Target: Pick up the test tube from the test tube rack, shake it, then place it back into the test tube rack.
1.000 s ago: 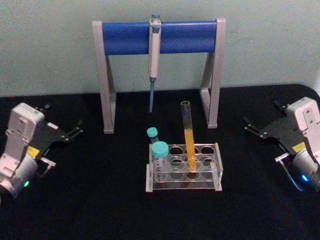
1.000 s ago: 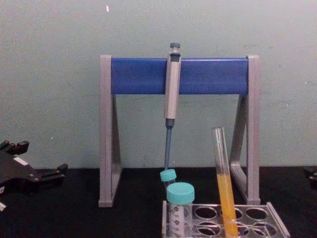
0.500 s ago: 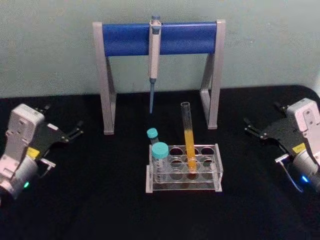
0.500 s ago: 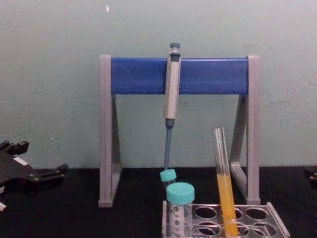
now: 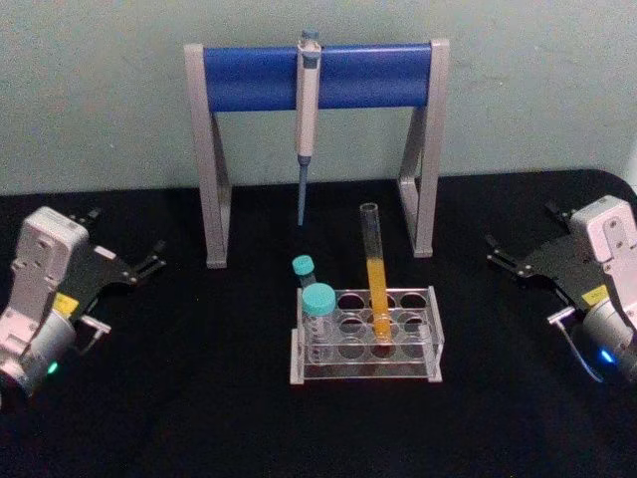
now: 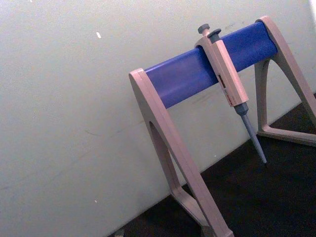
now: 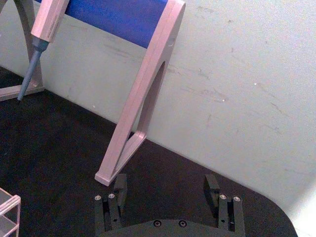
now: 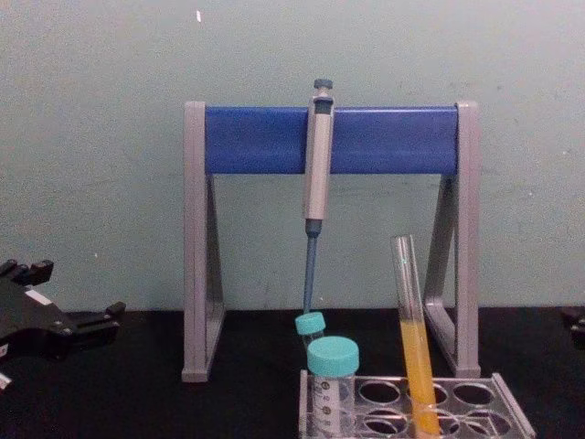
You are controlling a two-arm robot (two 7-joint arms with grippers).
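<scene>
The test tube (image 5: 376,284), tall and clear with orange-yellow liquid in its lower half, stands leaning slightly in a hole just right of the middle of the test tube rack (image 5: 408,364). Two shorter teal-capped tubes (image 5: 318,300) sit at the rack's left end. Behind the rack rises a blue-barred stand (image 5: 249,78) with a grey pipette (image 5: 308,100) hanging from its bar. The left gripper (image 5: 121,239) sits well to the left of the rack and the right gripper (image 5: 525,231) well to its right, both with jaws spread and holding nothing. Over the last second nothing has shifted: tube, rack and both grippers remain where they were. The pick-up appears not to have begun, and an arm must first reach in to the tube.
</scene>
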